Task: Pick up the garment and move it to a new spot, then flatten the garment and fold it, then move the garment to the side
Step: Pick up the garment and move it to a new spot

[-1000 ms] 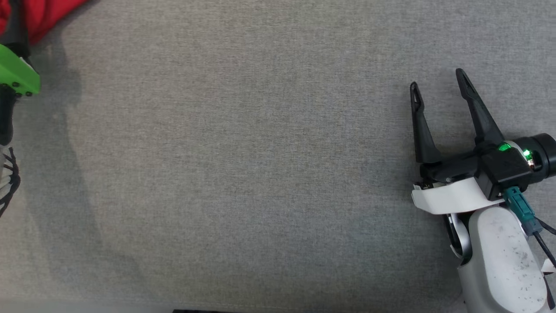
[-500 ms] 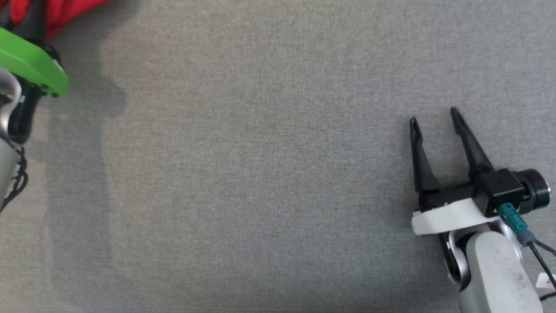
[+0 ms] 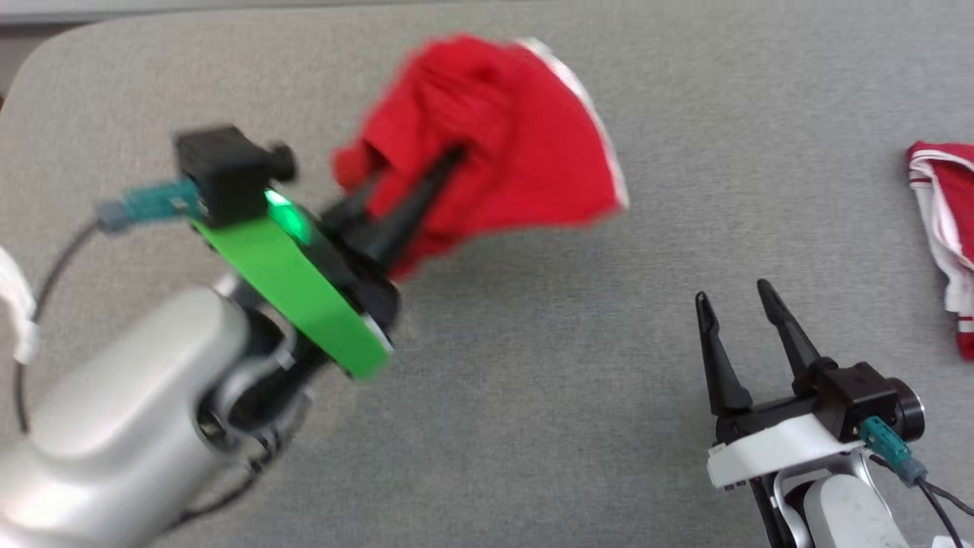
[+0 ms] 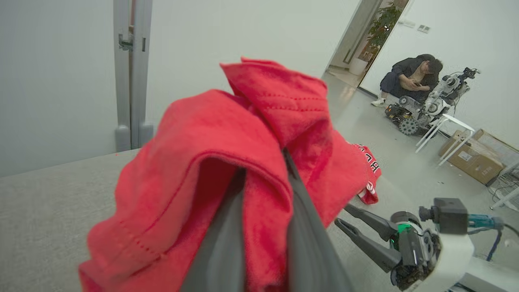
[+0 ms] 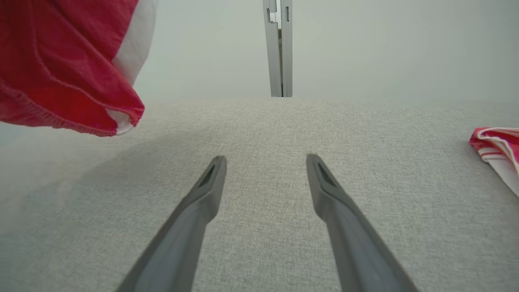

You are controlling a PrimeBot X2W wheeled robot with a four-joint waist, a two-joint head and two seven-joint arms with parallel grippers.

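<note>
A red garment (image 3: 502, 144) with a white trim hangs bunched above the grey table (image 3: 487, 365), lifted clear of it at the upper middle of the head view. My left gripper (image 3: 434, 171) is shut on the red garment (image 4: 227, 162), its two dark fingers buried in the cloth. A hanging corner of the garment (image 5: 69, 65) shows at the upper left of the right wrist view. My right gripper (image 3: 732, 298) stands open at the lower right, low over the bare table (image 5: 263, 134), holding nothing. The right gripper (image 4: 344, 217) appears past the cloth in the left wrist view.
A second red-and-white striped cloth (image 3: 947, 228) lies at the table's right edge (image 5: 496, 152). Beyond the table a person (image 4: 409, 79) sits on the floor beside another robot (image 4: 429, 103), with a white stool and cardboard boxes (image 4: 470, 160) nearby.
The head camera has tilted up, so the whole picture shifted. The left arm has swung right and up with the red garment, now hanging over the table's middle. The right gripper stays open.
</note>
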